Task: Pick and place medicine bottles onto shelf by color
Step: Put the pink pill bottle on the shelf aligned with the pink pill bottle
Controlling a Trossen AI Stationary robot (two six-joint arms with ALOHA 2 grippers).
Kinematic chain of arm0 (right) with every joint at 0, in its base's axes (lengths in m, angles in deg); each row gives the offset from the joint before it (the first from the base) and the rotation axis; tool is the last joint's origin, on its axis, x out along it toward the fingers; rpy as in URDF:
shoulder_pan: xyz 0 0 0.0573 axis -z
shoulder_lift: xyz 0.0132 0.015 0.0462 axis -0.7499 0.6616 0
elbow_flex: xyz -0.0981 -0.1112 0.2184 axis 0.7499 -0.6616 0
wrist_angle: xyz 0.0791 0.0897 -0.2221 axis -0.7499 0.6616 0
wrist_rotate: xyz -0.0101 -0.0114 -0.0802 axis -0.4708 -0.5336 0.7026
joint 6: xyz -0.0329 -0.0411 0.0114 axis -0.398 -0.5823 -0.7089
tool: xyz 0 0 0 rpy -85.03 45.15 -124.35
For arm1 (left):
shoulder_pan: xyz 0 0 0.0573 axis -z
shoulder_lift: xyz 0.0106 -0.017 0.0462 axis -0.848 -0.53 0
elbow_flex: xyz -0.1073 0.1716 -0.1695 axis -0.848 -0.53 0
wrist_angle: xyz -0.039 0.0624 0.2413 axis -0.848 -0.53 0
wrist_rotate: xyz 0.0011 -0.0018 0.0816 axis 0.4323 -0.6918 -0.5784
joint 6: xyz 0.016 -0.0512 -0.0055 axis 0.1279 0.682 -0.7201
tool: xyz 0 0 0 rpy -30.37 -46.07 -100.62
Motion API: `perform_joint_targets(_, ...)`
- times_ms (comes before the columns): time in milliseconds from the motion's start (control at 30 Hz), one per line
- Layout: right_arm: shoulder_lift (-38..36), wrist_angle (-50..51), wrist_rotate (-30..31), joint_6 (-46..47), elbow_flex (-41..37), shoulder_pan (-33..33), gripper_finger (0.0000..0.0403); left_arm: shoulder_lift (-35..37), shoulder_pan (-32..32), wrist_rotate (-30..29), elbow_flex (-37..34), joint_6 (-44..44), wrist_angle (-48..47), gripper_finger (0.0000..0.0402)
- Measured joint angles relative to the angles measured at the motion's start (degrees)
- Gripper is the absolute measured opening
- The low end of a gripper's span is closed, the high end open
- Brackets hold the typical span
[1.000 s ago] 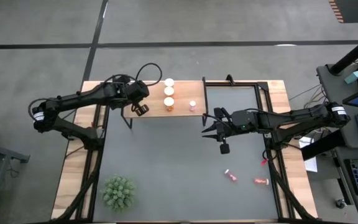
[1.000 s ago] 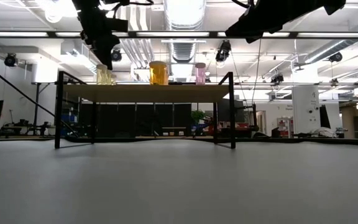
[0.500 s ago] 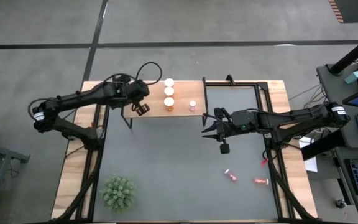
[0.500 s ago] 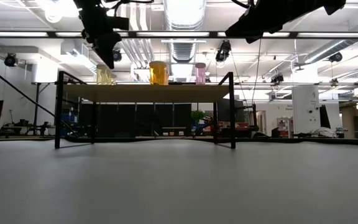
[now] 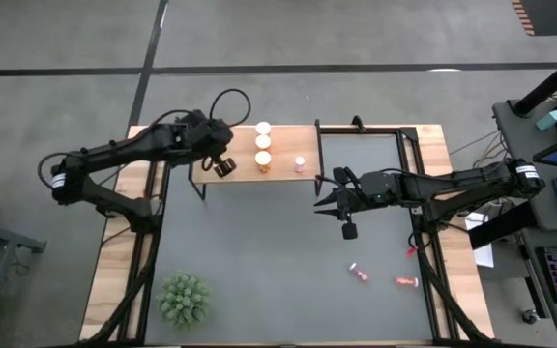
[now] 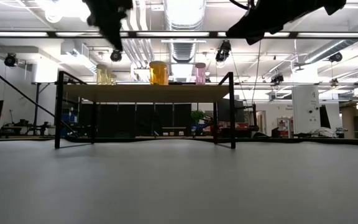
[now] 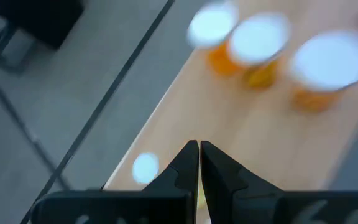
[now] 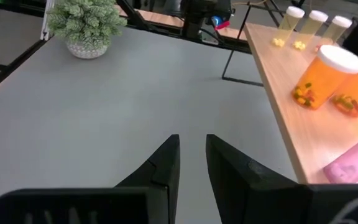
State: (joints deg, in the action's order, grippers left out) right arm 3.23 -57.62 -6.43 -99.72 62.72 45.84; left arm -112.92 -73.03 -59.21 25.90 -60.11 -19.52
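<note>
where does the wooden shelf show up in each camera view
High view: shelf upper middle, between the arms.
Low view: raised board left of centre.
Left wrist view: tan board beyond the shut left tool.
Right wrist view: right edge.
Shared landmark: the orange bottles on it.

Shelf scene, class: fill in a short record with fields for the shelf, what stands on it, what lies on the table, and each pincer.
shelf: light-brown wooden board on thin black legs, at the table's far edge
on shelf: three white-capped orange bottles; one small pink bottle
on table: two small pink bottles lying flat; green spiky plant
left pincer: shut, empty, over the shelf's left end
right pincer: narrowly parted, empty, beside the shelf
</note>
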Motion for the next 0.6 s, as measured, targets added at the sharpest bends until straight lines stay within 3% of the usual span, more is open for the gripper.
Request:
perform_joint_targets(233, 0.00, 2.46, 0.07, 7.19, -0.02, -0.52, 0.0068, 0.02, 14.14, 0.20, 3.74, -1.30, 10.03, 0.0000)
perform_joint_targets(600, 0.02, 12.10, 0.00, 21.88, 2.08, -11.26, 0.0068, 0.00, 35.26, -0.67, -1.95, -3.33, 28.07, 0.0000)
